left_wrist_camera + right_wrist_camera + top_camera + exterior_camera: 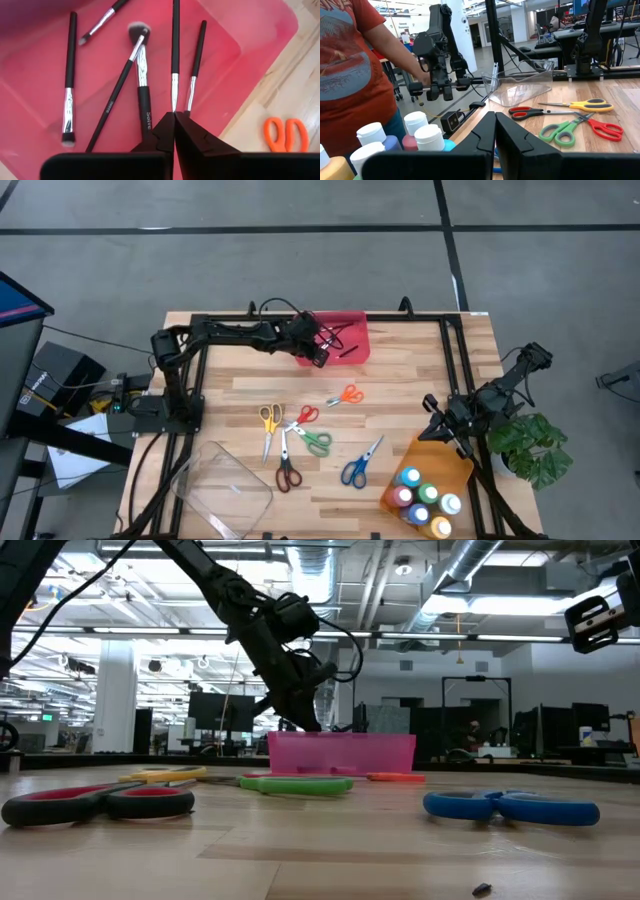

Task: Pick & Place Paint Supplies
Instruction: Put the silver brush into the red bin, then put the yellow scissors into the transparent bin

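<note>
You see a dark jointed arm [262,635] reaching down from above into the translucent pink plastic tray [342,753] at mid-table; its gripper tip is hidden behind the tray wall. Nearest you lie red-handled scissors with black trim [100,802] and blue-handled scissors [510,806]. Farther back, near the tray, sit yellow-handled scissors [165,776], green-handled scissors [295,784] and orange-handled scissors [395,777].
</note>
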{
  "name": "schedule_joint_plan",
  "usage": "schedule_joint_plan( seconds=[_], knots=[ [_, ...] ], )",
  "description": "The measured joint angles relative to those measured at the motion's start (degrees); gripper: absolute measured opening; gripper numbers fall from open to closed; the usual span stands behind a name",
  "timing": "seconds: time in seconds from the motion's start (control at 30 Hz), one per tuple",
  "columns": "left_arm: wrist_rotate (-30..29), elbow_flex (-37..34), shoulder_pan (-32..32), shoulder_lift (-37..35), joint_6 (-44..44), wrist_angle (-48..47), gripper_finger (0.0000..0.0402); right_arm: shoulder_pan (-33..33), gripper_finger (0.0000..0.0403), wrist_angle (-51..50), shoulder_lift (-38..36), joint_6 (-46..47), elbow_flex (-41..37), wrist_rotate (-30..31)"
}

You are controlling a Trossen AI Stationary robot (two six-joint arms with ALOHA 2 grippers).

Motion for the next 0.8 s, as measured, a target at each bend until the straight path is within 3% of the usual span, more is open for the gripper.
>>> schedule_joint_plan(
  seconds=[0.23, 0.47, 0.67, 0.8],
  knots=[
    [-0.24, 0.0, -0.15, 0.0, 1.01, 0.17, 0.0033, -0.02, 0.0008, 0.0, -0.02, 0.0, -0.01, 0.0],
    [2.85, -0.08, -0.17, -1.18, 1.54, 0.85, 0.0111, 0.0, 0.0008, 0.0, 0.0, -0.02, 0.01, 0.0],
    [5.25, -0.02, -2.56, -11.69, 1.52, 0.45, 0.0186, -0.02, 0.0008, 0.0, -0.02, 0.0, -0.01, 0.0],
    [2.72, 0.05, -5.91, -20.6, 1.53, -4.1, 0.0201, 0.0, 0.0008, 0.0, -0.01, 0.0, 0.0, 0.0]
  ],
)
